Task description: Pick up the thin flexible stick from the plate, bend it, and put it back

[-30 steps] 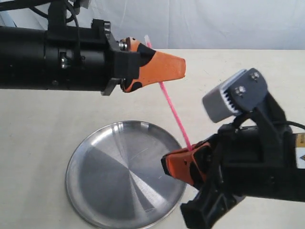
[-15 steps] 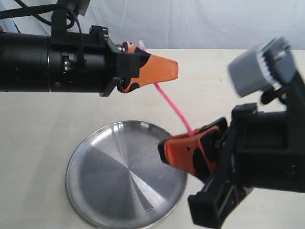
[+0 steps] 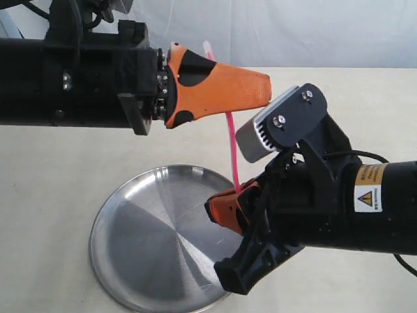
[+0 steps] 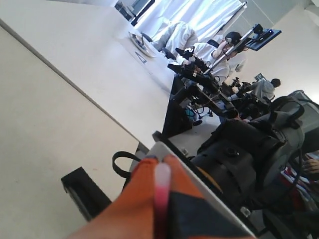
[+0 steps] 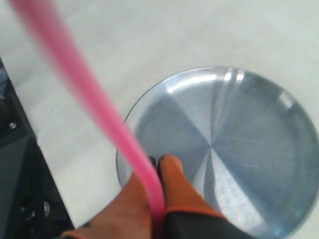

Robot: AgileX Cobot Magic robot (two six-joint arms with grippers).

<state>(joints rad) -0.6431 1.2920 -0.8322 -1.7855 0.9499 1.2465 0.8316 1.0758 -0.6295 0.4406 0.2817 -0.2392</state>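
The thin pink stick (image 3: 232, 147) hangs in the air above the table, held at both ends and curved a little. My left gripper (image 3: 260, 91) is shut on its upper part; a pale tip (image 3: 207, 47) pokes out behind the orange fingers, and shows between them as the stick (image 4: 161, 184) in the left wrist view. My right gripper (image 3: 215, 212) is shut on the stick's lower end over the right side of the steel plate (image 3: 150, 241). In the right wrist view the stick (image 5: 89, 99) rises from the shut fingers (image 5: 172, 174) above the plate (image 5: 249, 149).
The plate lies on a pale tabletop (image 3: 52, 169) with a white cloth backdrop behind. The right arm's black body (image 3: 339, 208) overhangs the plate's right rim. Beyond the table edge in the left wrist view are other robot rigs and seated people (image 4: 219, 45).
The right gripper has swung left and turned, bringing the stick's lower end over the plate. The left gripper has shifted right. The stick now stands steeper and more bowed.
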